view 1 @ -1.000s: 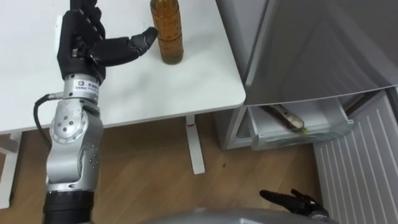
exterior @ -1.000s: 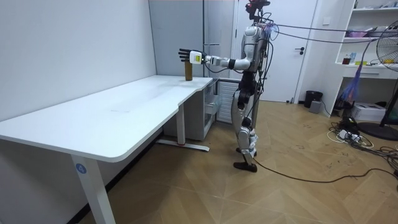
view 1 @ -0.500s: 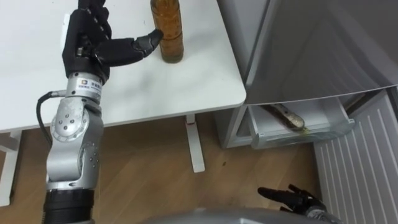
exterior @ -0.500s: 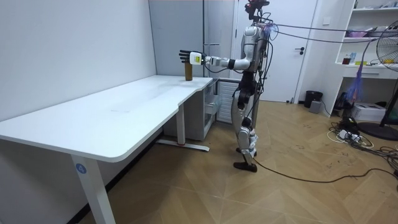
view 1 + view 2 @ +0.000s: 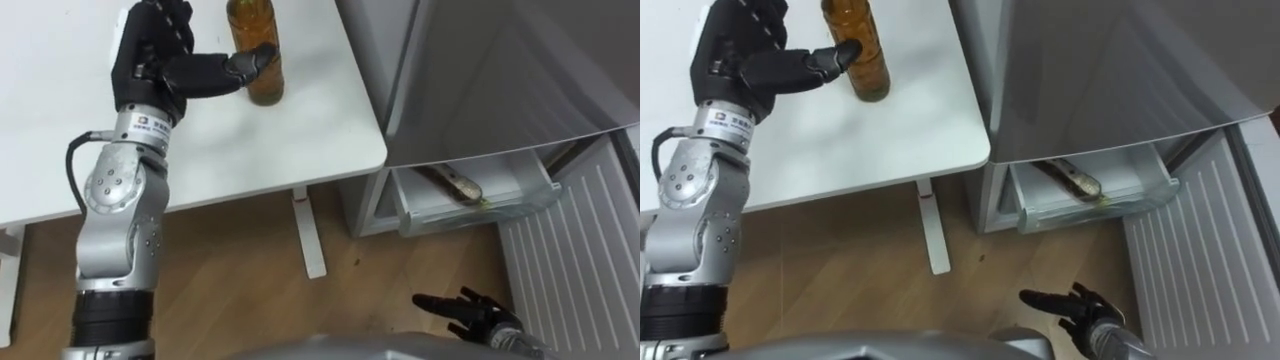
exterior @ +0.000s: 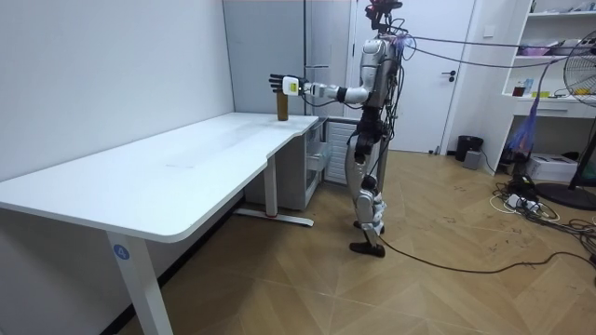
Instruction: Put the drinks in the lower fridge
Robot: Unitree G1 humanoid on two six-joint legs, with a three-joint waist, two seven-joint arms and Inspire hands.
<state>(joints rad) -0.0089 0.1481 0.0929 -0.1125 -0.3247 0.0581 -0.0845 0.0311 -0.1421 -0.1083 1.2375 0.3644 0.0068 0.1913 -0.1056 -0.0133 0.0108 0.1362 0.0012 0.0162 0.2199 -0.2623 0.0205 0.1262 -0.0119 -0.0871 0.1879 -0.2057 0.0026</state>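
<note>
White desk [image 5: 300, 140] standing on a white leg [image 5: 305, 235] over wood floor [image 5: 230, 280], running along a pale wall [image 6: 112, 65], pedestal fan [image 6: 587, 67] standing at the room view's right, black bin [image 6: 468, 147] sitting beside a white door [image 6: 424, 93], loose cables [image 6: 521, 203] lying on the floor

A: Where do the two eye cameras sit?
B: On the robot's head, side by side. They look down from close up and see nearly the same things: the table [image 5: 320, 115], the fridge [image 5: 470, 80] and the floor [image 5: 250, 285].
A: And the room camera?
B: It stands far off, by the table's other end, and looks along it at the whole robot.
</note>
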